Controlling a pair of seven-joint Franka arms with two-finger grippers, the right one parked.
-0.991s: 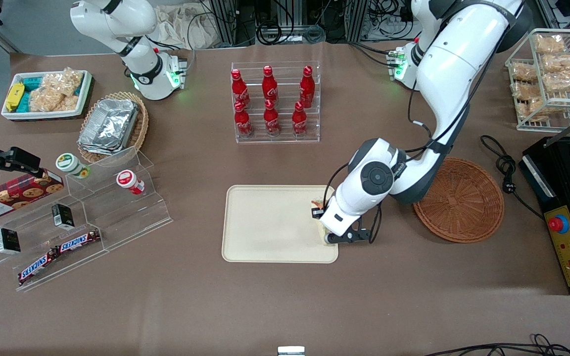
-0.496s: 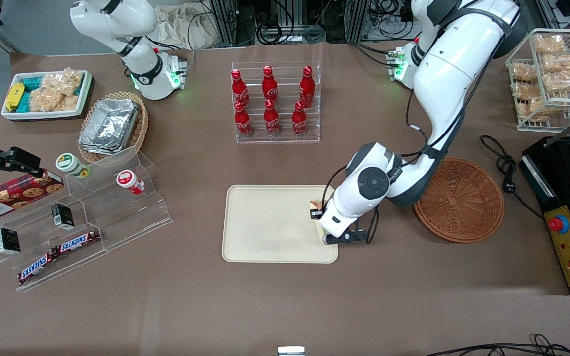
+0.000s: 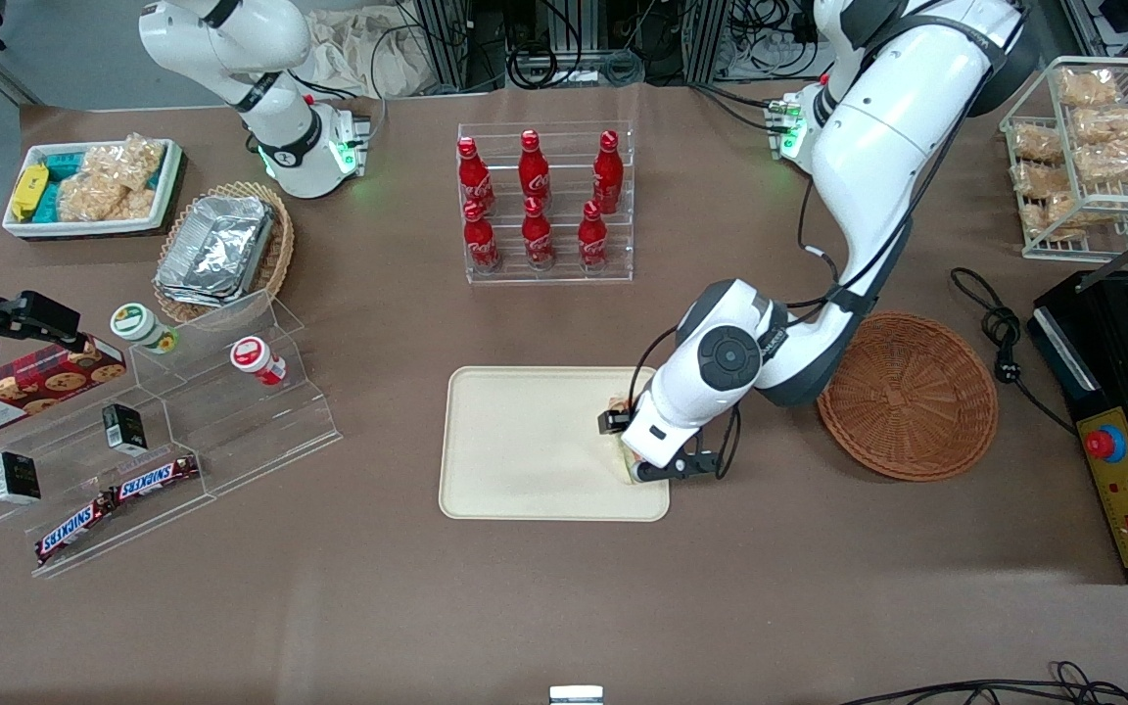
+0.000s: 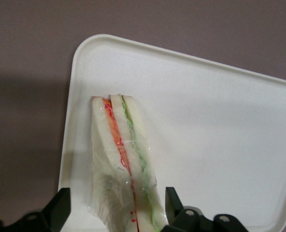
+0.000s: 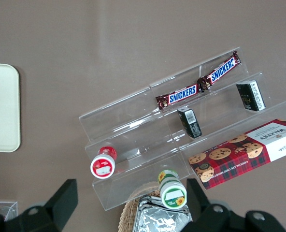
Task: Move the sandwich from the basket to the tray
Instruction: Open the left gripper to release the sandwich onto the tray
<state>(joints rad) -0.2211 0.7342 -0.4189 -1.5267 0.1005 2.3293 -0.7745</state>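
Left wrist view shows the sandwich (image 4: 125, 166) lying on the tray (image 4: 220, 125) close to one of its short edges, wrapped in clear film, its orange and green filling lines facing up. The gripper (image 4: 118, 212) stands over the sandwich's wider end with one finger on each side of it; the fingers (image 4: 61, 210) look spread wider than the wedge, with tray surface showing between finger and bread, so I judge the hold let go, or nearly so. From the front, the gripper (image 3: 634, 452) sits over the tray's (image 3: 525, 441) edge toward the working arm's end, and the basket (image 3: 909, 397) beside the tray holds nothing. The transfer looks essentially done; what seems left is lifting clear. The wrist covers most of the sandwich (image 3: 615, 403) in the front view, and the fingertips show only at the bottom of the wrist view, so any last contact cannot be ruled out.
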